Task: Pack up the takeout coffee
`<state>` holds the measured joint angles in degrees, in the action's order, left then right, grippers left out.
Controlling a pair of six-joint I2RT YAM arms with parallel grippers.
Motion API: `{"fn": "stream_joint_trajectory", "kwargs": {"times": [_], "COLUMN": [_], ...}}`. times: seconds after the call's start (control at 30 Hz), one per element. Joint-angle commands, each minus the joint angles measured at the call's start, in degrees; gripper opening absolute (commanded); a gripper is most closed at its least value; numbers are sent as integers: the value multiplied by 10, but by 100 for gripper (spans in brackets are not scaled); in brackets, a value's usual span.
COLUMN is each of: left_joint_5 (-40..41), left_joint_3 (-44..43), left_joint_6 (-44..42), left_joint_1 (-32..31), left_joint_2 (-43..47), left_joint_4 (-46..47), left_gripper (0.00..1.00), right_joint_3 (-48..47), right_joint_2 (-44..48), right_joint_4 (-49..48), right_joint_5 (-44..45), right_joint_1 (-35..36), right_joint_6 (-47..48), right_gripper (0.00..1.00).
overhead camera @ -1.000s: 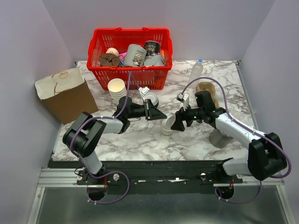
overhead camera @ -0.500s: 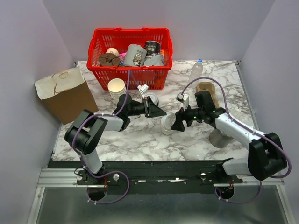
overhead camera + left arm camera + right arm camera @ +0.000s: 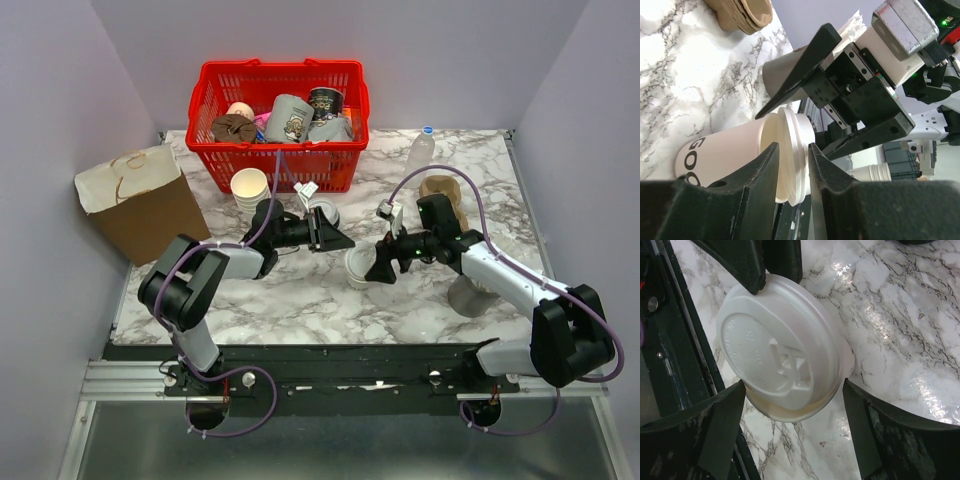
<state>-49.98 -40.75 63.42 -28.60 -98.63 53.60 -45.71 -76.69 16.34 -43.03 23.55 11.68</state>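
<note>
The takeout coffee, a cream-white paper cup with a white lid, stands upright on the marble table between my two grippers. My right gripper is open around it near the lid; the right wrist view shows the lid filling the gap between the right gripper fingers. My left gripper is opening at the lid's rim; in the left wrist view the rim sits in the narrow gap of the left gripper, with the cup body to the left. The left fingers show above the lid.
A red basket with grey mugs stands at the back. A stack of paper cups and white lids sit before it. A cardboard box is left, a bottle and brown pulp carriers right, a grey cup front right.
The left gripper has shifted slightly and the cup has stayed in place. The right arm has barely moved.
</note>
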Motion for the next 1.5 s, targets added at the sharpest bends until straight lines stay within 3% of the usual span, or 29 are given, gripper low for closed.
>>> {"fn": "stream_joint_trajectory", "kwargs": {"times": [0.0,0.43,0.53,0.57,0.6,1.47], "left_joint_5": [-5,3,4,5,6,8], "left_joint_3": [-20,-33,-34,-34,-34,-47], "left_joint_6": [-36,-80,-82,-84,-86,-54], "left_joint_1": [5,5,5,6,5,-1], "left_joint_2": [4,-3,-5,-5,-5,-31], "left_joint_4": [-24,-83,-84,-86,-89,-56], "left_gripper": [41,45,45,45,45,45], "right_joint_3": [-18,-26,-27,-27,-27,-47], "right_joint_2": [11,4,2,1,0,-16], "right_joint_4": [5,4,5,4,4,2], "right_joint_5": [-27,-50,-54,-56,-58,6], "right_joint_1": [-1,-1,-1,-1,-1,-1], "right_joint_6": [11,9,8,8,8,-17], "right_gripper": [88,89,93,99,100,99]}}
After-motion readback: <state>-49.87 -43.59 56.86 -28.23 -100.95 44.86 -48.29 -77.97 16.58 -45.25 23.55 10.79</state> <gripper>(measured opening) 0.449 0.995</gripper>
